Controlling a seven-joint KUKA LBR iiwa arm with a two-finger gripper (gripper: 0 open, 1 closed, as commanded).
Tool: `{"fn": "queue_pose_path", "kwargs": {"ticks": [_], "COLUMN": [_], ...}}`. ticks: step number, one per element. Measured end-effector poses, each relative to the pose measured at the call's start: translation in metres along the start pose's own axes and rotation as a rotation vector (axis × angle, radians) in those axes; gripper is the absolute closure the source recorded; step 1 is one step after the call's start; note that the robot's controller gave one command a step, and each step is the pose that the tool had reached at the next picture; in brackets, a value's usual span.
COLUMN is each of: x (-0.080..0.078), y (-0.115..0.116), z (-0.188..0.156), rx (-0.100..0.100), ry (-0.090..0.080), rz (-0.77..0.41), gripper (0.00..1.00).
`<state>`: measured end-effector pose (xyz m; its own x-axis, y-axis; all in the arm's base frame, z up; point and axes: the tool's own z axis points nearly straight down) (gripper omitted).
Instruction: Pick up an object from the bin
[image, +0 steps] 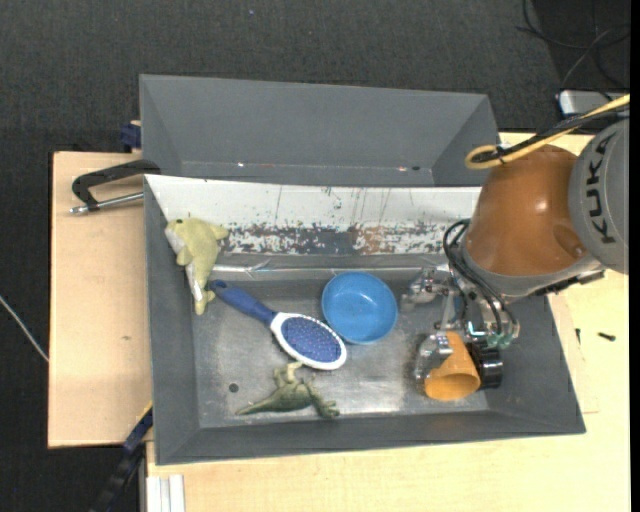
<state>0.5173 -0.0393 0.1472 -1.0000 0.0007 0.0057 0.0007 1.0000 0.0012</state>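
Right, down in the grey bin (172, 385): a pale yellow soft toy (198, 250) sits in the upper left corner, a blue brush (305, 338) lies across the middle, a blue bowl (359, 307) rests just beside the brush head, and a green dinosaur (290, 398) lies along the bottom wall. At lower right there's an orange cup (452, 378), tipped over with its wide end toward the bottom of the frame. The gripper (452, 335) hangs right over its narrow end. Open or clamped, I cannot tell.

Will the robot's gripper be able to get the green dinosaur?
Probably yes: the green dinosaur lies alone with nothing on it, and the gripper is by the orange cup nearby.
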Motion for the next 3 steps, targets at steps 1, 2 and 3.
{"fn": "queue_pose_path", "kwargs": {"ticks": [1,2,3], "x": [-0.022,-0.023,-0.031], "y": [0.077,0.075,0.064], "z": [0.077,0.071,-0.126], "rx": [-0.001,-0.002,0.002], "ry": [-0.012,-0.015,-0.021], "rz": [0.084,0.087,-0.149], "gripper": [0.0,1.0,1.0]}}
